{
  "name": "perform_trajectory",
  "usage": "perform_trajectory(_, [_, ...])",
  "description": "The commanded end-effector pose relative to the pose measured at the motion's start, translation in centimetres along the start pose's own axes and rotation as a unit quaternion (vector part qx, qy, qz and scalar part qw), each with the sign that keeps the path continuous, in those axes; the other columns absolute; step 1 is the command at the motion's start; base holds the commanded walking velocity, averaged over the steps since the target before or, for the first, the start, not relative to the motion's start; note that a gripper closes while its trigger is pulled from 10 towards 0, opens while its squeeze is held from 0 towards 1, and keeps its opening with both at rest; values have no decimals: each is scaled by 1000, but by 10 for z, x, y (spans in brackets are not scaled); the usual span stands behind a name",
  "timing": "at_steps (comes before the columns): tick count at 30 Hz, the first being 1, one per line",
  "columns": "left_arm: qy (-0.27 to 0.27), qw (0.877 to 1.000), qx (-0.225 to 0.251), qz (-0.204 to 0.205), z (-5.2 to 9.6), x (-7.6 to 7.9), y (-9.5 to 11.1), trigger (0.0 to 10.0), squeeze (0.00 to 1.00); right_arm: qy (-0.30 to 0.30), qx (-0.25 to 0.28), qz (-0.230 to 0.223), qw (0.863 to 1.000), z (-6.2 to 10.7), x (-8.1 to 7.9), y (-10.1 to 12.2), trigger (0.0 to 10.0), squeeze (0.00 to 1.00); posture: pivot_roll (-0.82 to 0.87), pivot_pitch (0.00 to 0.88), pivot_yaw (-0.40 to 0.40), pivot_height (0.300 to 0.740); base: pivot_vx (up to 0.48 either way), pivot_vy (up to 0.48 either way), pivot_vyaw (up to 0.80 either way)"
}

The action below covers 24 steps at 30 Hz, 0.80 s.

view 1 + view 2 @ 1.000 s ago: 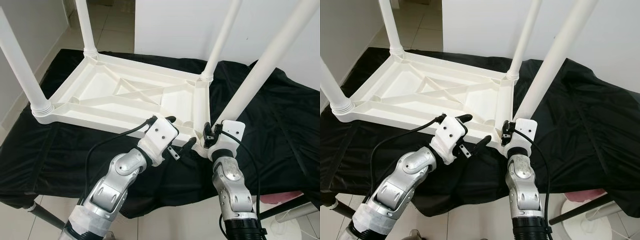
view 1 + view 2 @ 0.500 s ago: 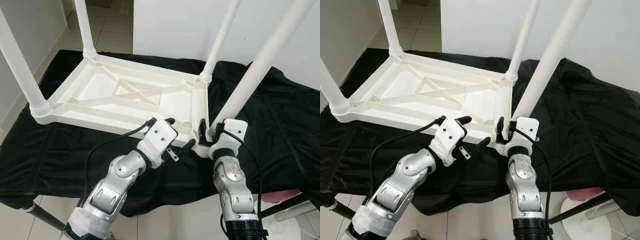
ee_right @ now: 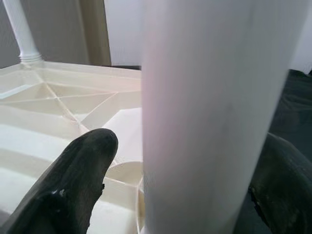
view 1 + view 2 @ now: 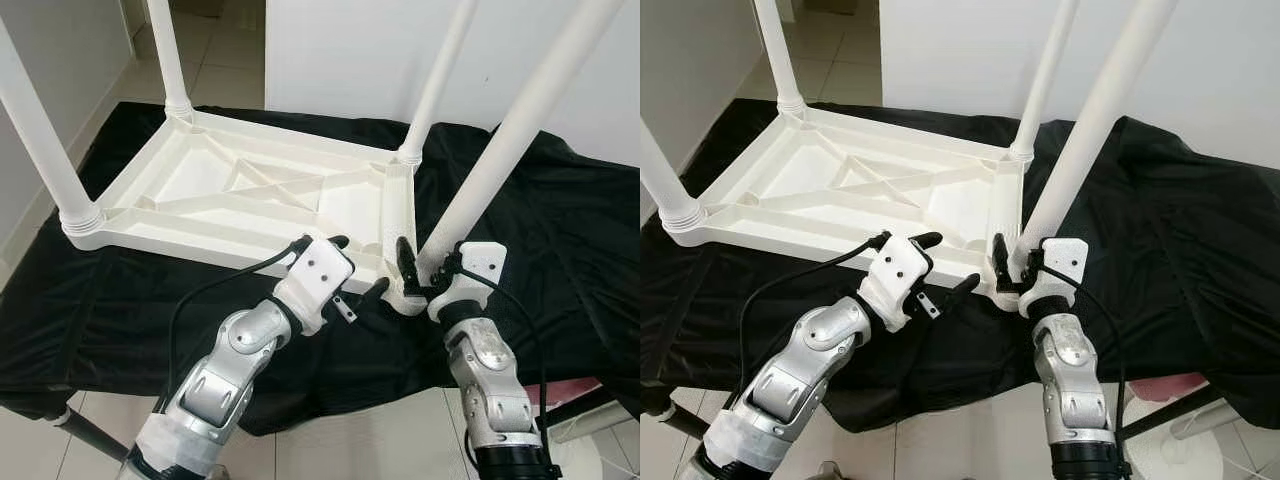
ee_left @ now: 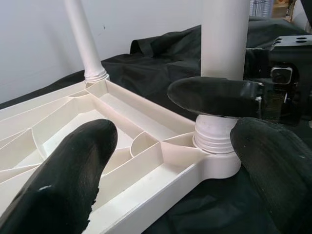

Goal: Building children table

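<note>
The white plastic children table (image 4: 250, 195) lies upside down on a worktop covered w/ black cloth (image 4: 560, 270), filling the upper left and centre of the eye views. Its ribbed underside faces up and four white legs stand up from the corners. The far left leg (image 4: 168, 55) and far right leg (image 4: 435, 85) rise at the top of the frame. The near left leg (image 4: 40, 140) is at the left edge. The near right leg (image 4: 520, 130) runs diagonally to the upper right corner, tilted, w/ its base at the near right corner socket (image 5: 214, 139).

The right claw (image 4: 1015, 262) is at this base, lower centre-right of the frame. It is open, one black finger on each side of the leg; in the right wrist view the fingers (image 3: 78, 180) stand apart from the white tube btw them, so it straddles the leg but I cannot tell if the pads touch it.

The left claw (image 4: 358, 268) is just beside, lower centre, at the near edge of the table frame. It is open also: one finger (image 4: 333, 241) lies over the rim, the other (image 4: 374, 292) is below the edge near the socket. It holds nothing.

Light floor tiles (image 4: 220, 60) show at the top left.
</note>
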State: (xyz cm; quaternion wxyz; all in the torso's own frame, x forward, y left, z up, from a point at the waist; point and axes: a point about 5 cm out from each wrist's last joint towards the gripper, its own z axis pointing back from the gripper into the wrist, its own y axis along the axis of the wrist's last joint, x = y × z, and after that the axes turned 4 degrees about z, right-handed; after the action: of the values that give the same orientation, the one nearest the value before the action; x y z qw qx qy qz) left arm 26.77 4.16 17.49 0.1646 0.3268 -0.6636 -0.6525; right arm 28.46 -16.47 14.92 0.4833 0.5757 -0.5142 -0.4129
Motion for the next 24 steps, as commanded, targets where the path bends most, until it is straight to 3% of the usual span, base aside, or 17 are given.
perform_trajectory(1, [-15, 1000, -3, -2, 0, 4, -1, 10000, 0, 21, -1, -2, 1000, 0, 8, -2, 10000, 0, 12, 46, -92, 740, 0, 0, 0])
perform_trajectory(7, [-14, 1000, -6, 3, 1, 5, -1, 10000, 0, 102, -17, 12, 995, -7, 24, -6, 10000, 0, 4, 78, -80, 740, 0, 0, 0])
perform_trajectory(14, [-14, 1000, -8, 3, 3, 4, 0, 10000, 0, 199, -32, 30, 979, -11, 27, -8, 10000, 0, 10, 97, -73, 740, 0, 0, 0])
perform_trajectory(23, [-11, 1000, -8, 3, 2, 3, 1, 10000, 0, 230, -48, 47, 971, -23, 33, -12, 9922, 0, 18, 98, -76, 740, 0, 0, 0])
perform_trajectory(24, [-10, 1000, -8, 3, 2, 3, 1, 10000, 0, 237, -47, 49, 969, -24, 33, -13, 0, 0, 18, 97, -74, 740, 0, 0, 0])
